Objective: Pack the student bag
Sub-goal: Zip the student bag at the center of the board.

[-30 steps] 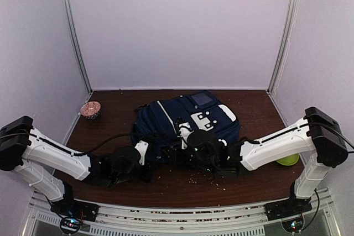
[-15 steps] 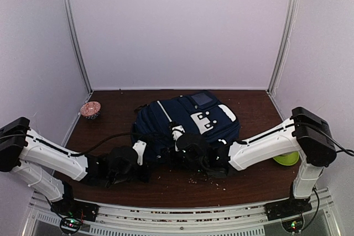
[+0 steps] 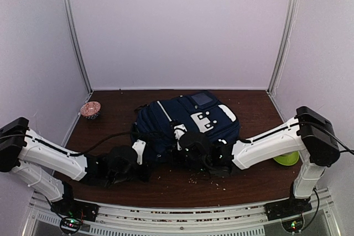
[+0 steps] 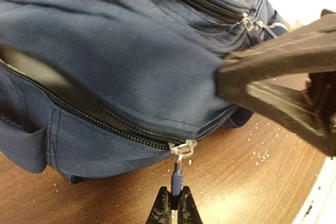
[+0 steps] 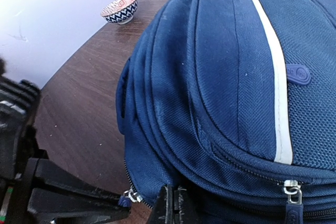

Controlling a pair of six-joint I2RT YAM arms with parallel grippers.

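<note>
The student bag (image 3: 188, 117), navy with white stripes, lies flat in the middle of the table. My left gripper (image 4: 175, 205) is shut on the blue zipper pull (image 4: 177, 179) at the bag's near bottom edge (image 4: 105, 56). The zip stands partly open to the left of the slider (image 4: 182, 148). My right gripper (image 5: 174, 205) is shut, its tips pressed against the fabric of the bag's lower rim (image 5: 220, 77), just right of the slider (image 5: 131, 196). No fold shows between its fingers. In the top view both grippers, left (image 3: 146, 163) and right (image 3: 185, 154), meet at the bag's near side.
A small patterned bowl (image 3: 90, 109) sits at the far left of the table (image 5: 73, 93). A lime-green object (image 3: 287, 159) lies behind the right arm. Crumbs are scattered on the wood (image 4: 262, 153) near the bag's front.
My right gripper has closed and moved slightly left against the bag's near edge. The left gripper keeps its hold on the zipper pull and has barely moved.
</note>
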